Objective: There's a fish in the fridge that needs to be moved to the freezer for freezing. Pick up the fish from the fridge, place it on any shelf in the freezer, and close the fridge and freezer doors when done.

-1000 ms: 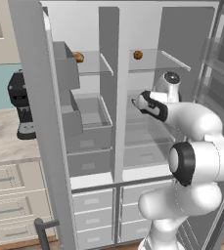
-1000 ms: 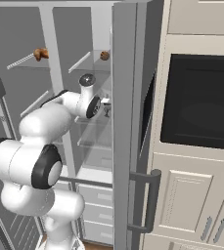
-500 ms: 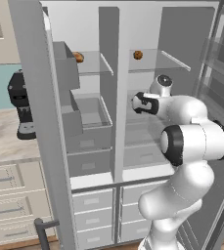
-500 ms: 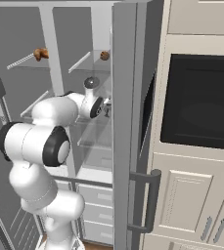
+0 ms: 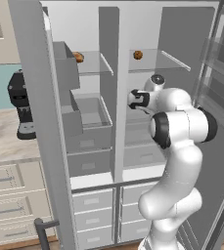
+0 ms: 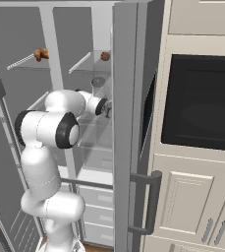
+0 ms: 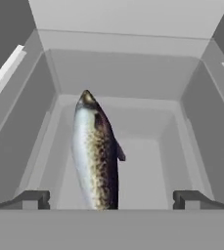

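Observation:
A speckled grey-white fish (image 7: 96,156) lies lengthwise on a pale shelf of the fridge (image 5: 177,44), head pointing toward the back wall. My gripper (image 7: 112,200) is open. Its two fingertips (image 7: 33,199) stand wide apart on either side of the fish's near end, clear of it. In the base views the gripper (image 5: 133,99) (image 6: 108,107) reaches into the wider compartment at mid-shelf height. The freezer (image 5: 91,105) is the narrower compartment beside it. The freezer door (image 5: 40,122) and the fridge door (image 6: 126,123) both stand open.
A round brown food item (image 5: 138,55) sits on the upper fridge shelf and another (image 5: 78,57) on the upper freezer shelf. A black coffee machine (image 5: 20,105) stands on the counter to the left. A built-in oven (image 6: 202,103) is beyond the fridge door.
The arm has stretched further into the fridge, carrying the gripper deeper over the shelf. The jaws have stayed open.

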Motion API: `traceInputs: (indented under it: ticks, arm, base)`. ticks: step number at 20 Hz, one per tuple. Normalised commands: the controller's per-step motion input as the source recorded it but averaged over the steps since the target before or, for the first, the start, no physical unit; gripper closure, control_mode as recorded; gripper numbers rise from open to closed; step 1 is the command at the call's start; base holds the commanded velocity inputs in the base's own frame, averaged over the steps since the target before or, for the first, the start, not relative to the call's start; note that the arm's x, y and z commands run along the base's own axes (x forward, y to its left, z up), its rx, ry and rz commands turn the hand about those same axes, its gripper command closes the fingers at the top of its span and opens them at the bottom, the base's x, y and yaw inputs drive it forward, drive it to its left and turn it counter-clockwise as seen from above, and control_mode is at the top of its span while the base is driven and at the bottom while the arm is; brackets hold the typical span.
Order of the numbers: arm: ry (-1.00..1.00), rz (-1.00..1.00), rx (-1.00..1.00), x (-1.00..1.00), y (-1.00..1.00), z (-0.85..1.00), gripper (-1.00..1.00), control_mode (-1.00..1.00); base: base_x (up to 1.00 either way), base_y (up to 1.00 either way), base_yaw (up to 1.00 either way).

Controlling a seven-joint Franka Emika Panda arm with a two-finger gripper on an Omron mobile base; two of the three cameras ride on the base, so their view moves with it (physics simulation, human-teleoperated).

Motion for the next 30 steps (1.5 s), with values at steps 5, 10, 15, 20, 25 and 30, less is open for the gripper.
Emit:
traceInputs:
  ticks: [5, 10, 15, 20, 25, 30]
  arm:
    - [0.03, 0.04, 0.00, 0.45, -0.04, -0.07, -1.00, -1.00]
    - [0.08, 0.02, 0.01, 0.02, 0.01, -0.19, -1.00, -1.00]
    - [0.05, 0.00, 0.00, 0.00, 0.08, -0.24, -1.00, -1.00]
    - [0.00, 0.00, 0.00, 0.00, 0.14, -0.23, -1.00, -1.00]
    - [0.00, 0.00, 0.00, 0.00, 0.06, -0.14, -1.00, -1.00]
    - [0.00, 0.00, 0.01, 0.00, 0.00, -0.13, 1.00, -1.00]
  base:
    - [0.00, 0.00, 0.00]
    - [0.00, 0.00, 0.00]
    - [0.00, 0.00, 0.00]
    - [0.00, 0.00, 0.00]
    - [0.00, 0.00, 0.00]
    - [0.00, 0.00, 0.00]
